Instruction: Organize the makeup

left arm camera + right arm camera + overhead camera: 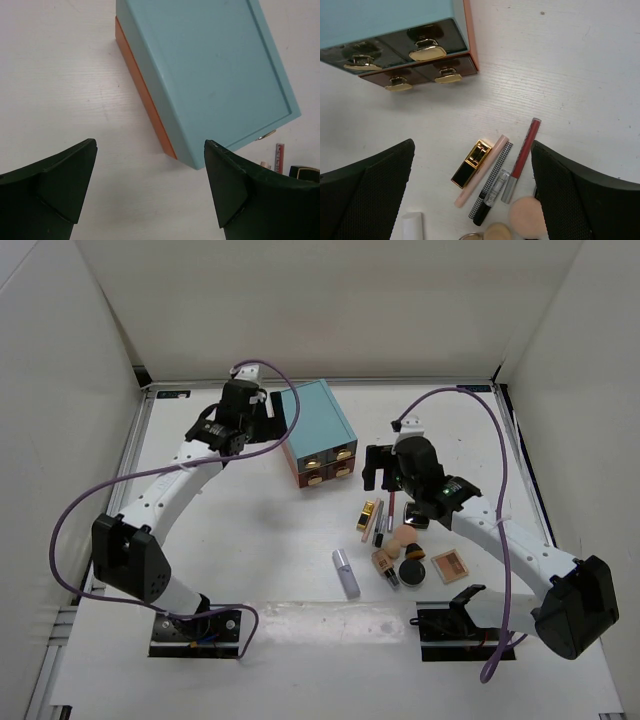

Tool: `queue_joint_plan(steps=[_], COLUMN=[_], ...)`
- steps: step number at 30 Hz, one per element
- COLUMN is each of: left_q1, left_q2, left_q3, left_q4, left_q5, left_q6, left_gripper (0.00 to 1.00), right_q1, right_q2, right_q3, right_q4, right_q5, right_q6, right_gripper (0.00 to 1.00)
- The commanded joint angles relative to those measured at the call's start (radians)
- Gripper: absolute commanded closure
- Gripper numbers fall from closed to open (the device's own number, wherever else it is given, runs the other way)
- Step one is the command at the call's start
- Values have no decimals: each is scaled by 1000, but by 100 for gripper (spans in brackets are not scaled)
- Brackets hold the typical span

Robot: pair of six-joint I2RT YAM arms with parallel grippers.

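Nearby, the gold lipstick tube [471, 163] lies below the wide-open right end effector [472, 145].

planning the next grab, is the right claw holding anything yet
No, the right claw is open and empty, hanging above the lipstick.

box [318, 430] 1 | lipstick [471, 163] 1 | tube [346, 572] 1 | compact [411, 571] 1 | palette [449, 564] 1

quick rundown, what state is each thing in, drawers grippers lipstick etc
teal drawer box, all four drawers shut
left gripper, open, empty
right gripper, open, empty
gold lipstick tube, capped, lying flat
silver-lilac tube, lying flat
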Motion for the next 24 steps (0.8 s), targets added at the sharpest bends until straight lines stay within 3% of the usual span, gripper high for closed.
queue_joint_plan(steps=[1,11,14,17,19,22,24], left_q1=[-1,-2,-2,0,0,-1,1], left_q2=[31,264,322,371,400,417,420], left_q3=[85,268,306,345,365,366,360], left_q4=[-1,-44,-47,-50,-62,-78,-69], left_q5=[2,10,13,23,28,25,27], left_q6=[-30,-58,-61,-61,-67,-69,-70], left_gripper=[2,5,13,23,35,46,46], right_q1=[2,23,26,32,38,38,38], right_q2=[-8,87,149,222,277,348,406], right_q3=[30,50,79,125,171,216,262], right_q4=[-5,107,144,165,177,205,205], right_q5=[7,-121,-128,-134,-140,-128,-103], right_q6=[13,-68,-72,-79,-85,-82,-79], right_gripper=[1,1,3,14,18,19,19])
